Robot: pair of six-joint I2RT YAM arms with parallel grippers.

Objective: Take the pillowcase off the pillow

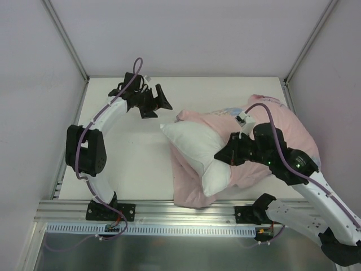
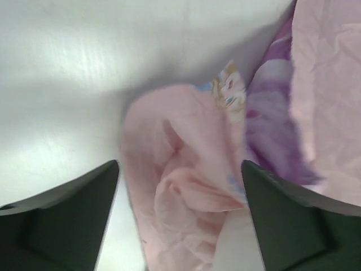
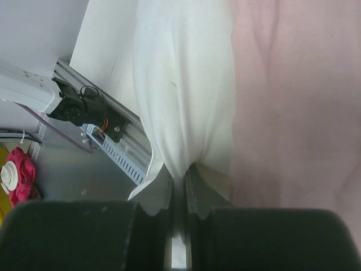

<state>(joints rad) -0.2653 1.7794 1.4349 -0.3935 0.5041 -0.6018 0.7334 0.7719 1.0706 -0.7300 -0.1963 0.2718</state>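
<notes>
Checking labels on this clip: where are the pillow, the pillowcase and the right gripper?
pillow (image 1: 197,148): top view, on its bare white uncovered part.
pillowcase (image 1: 189,195): top view, on the pink fold at its near end.
right gripper (image 3: 179,172): right wrist view, between fingertips shut on white pillow cloth.

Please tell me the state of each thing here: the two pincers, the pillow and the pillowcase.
Left pincer: open, holds nothing, above the pillowcase.
Right pincer: shut on the pillow.
Pillow: partly out of the pillowcase, one end bare.
Pillowcase: crumpled, not yet off, around the pillow's other end.
</notes>
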